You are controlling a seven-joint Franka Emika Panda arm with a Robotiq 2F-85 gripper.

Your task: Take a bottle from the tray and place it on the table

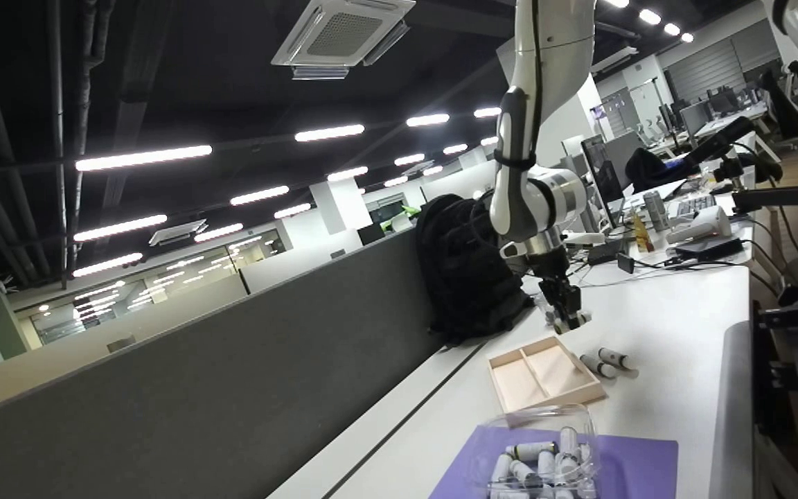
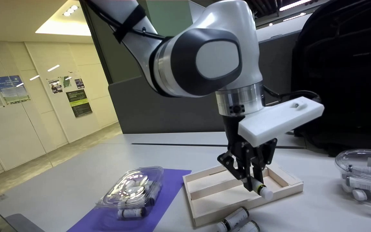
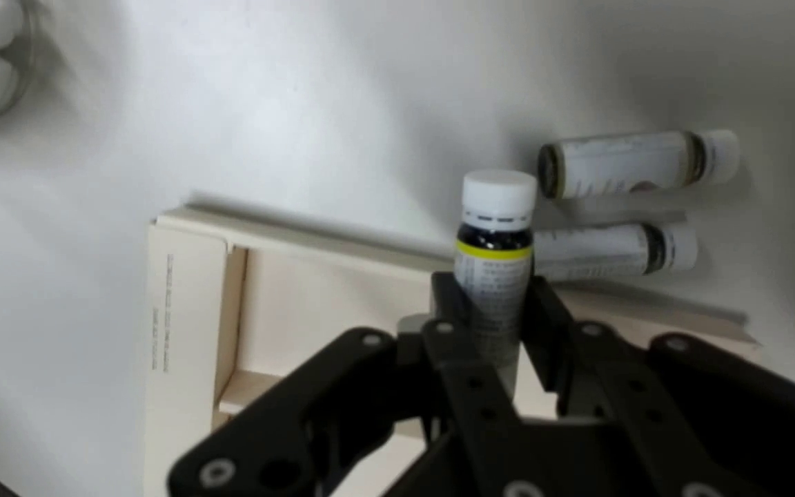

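My gripper (image 2: 252,181) is shut on a small bottle (image 2: 264,191) with a white cap, yellow band and whitish label. In the wrist view the bottle (image 3: 497,214) sticks out tilted between the fingertips, cap outward; its lower end is partly hidden by the fingers. The gripper holds it above the side of the tan tray (image 2: 216,213) nearest two loose bottles. The tray has a divider and also shows in an exterior view (image 1: 558,371). The white table (image 1: 683,326) lies under it. Two similar bottles (image 3: 622,166) (image 3: 594,250) lie on their sides on the table, beside the tray.
A clear plastic box (image 2: 134,190) with several bottles stands on a purple mat (image 1: 641,464) beside the tray. A round clear tub (image 2: 366,180) with bottles stands on the tray's other side. A black backpack (image 1: 468,277) leans by the grey partition (image 1: 233,374).
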